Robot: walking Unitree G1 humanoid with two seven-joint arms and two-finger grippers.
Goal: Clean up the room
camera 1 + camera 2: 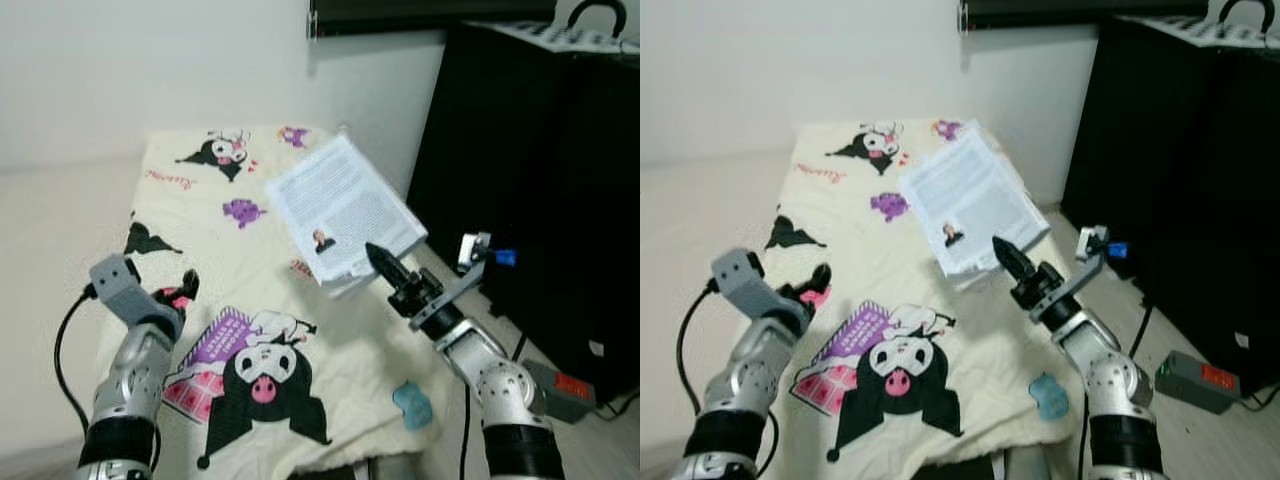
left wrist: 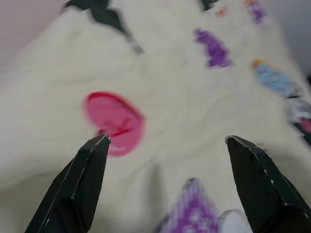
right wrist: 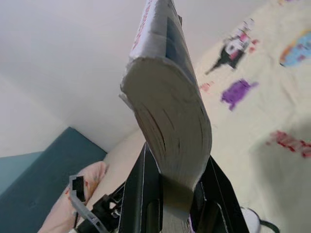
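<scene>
Both of my arms reach out over a cream blanket (image 1: 270, 290) printed with black cartoon figures. My right gripper (image 1: 385, 264) is clamped on the near edge of a thick book (image 1: 343, 209), which I hold raised above the blanket with its printed cover, bearing a small portrait, tilted up toward my head camera. Seen from the right wrist, the two black fingers (image 3: 143, 187) press the book's page block from either side, and the pages fan slightly beyond the grip. My left gripper (image 2: 165, 160) hovers low over the blanket with its fingers spread wide and nothing between them; a pink heart print (image 2: 115, 122) lies just under one fingertip. Beyond it sit purple and black prints on the cloth. Near my right arm, at the blanket's near edge, lies a small light-blue object (image 1: 412, 404). A tall black cabinet (image 1: 540, 190) stands to my right, with a grey box (image 1: 562, 388) bearing a red label on the floor beside it. White wall (image 1: 150, 70) rises behind the blanket.
</scene>
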